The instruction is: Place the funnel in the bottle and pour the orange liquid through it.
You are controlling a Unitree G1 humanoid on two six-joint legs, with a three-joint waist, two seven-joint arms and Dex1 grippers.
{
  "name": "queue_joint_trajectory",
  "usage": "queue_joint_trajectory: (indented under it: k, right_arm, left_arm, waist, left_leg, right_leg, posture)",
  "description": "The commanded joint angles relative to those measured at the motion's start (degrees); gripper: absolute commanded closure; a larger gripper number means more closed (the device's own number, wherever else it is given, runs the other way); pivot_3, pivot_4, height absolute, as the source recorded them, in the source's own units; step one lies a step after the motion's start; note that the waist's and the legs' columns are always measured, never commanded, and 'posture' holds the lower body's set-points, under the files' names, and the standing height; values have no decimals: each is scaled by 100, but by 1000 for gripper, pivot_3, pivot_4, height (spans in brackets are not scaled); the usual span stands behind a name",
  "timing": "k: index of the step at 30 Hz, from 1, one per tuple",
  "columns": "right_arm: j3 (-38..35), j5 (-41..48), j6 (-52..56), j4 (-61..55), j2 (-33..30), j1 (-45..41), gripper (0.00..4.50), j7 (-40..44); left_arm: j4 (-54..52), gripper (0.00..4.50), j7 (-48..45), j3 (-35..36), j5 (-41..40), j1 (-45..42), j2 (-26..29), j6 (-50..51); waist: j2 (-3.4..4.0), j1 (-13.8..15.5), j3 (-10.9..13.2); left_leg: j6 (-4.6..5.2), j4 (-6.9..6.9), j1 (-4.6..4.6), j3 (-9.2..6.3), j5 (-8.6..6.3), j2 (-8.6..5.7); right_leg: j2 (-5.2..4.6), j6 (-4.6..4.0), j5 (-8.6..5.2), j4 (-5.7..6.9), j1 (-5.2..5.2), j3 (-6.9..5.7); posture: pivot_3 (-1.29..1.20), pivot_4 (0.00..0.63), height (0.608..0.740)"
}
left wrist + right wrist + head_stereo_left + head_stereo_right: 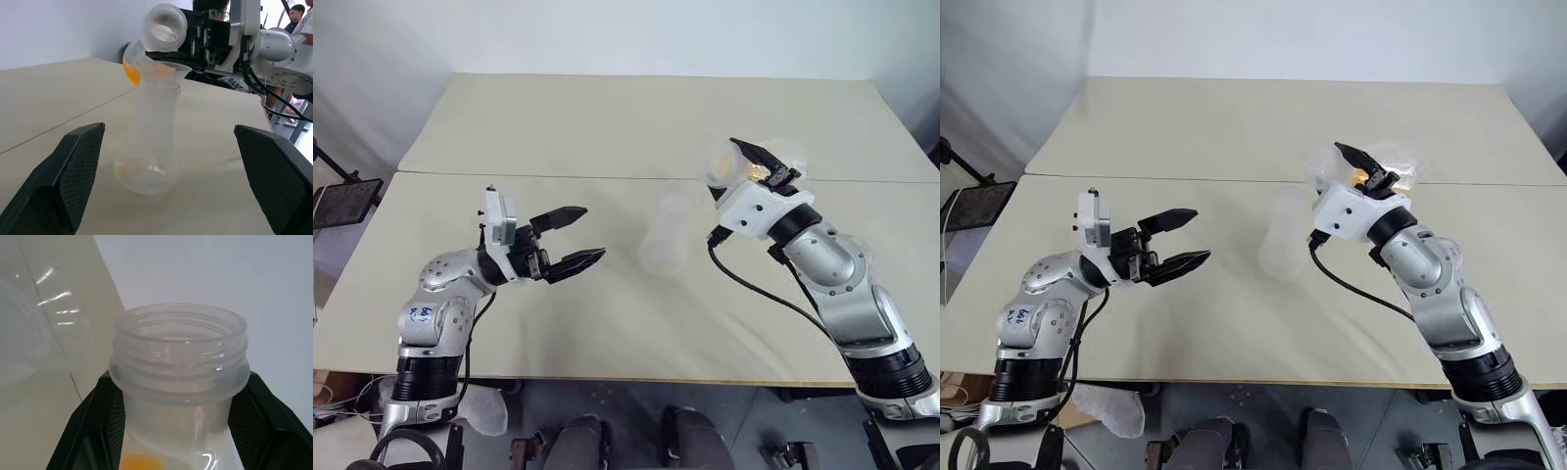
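Observation:
The bottle, a translucent flask with a narrow neck, stands upright mid-table, also faint at the bottle. A shallow clear cone tops its mouth; I cannot tell the funnel from the bottle's flared rim. My right gripper is shut on a clear wide-mouthed flask, tipped over the bottle's mouth. The orange liquid pools in the tipped flask's low side, and a faint orange trace lies in the bottle's base. My left gripper stands open to the bottle's left, apart from it.
A second table adjoins the near table along a seam behind the bottle. A black stand sits off the table's left edge. People show in the background behind my right arm.

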Motion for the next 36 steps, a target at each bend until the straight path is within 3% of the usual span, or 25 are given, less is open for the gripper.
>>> queue_joint_trajectory:
  k: [1, 13, 36]
  right_arm:
    - [-100, -320, -330, -130, -82, -112, 2084, -47]
    - [-43, -1591, -1105, 22, -187, -99, 2084, -300]
    - [-45, -3000, -1846, 507, -205, -198, 2084, -1005]
  left_arm:
    - [-187, 0, 24, 2, -26, -43, -7, -149]
    - [-163, 0, 18, -51, 16, -69, 13, -257]
    - [-232, 0, 77, -70, 86, 36, -13, -392]
  waist:
    - [0, 0, 0]
    - [0, -5, 0]
    - [0, -8, 0]
  left_leg:
    - [0, 0, 0, 0, 0, 0]
    - [-2, 0, 0, 0, 1, 2]
    - [-2, 0, 0, 0, 1, 2]
  right_leg:
    - [0, 0, 0, 0, 0, 0]
    - [2, 0, 0, -1, 0, -2]
    - [1, 0, 0, -2, 2, -2]
  posture:
    - [0, 150, 740]
    - [0, 150, 740]
    - [0, 150, 740]
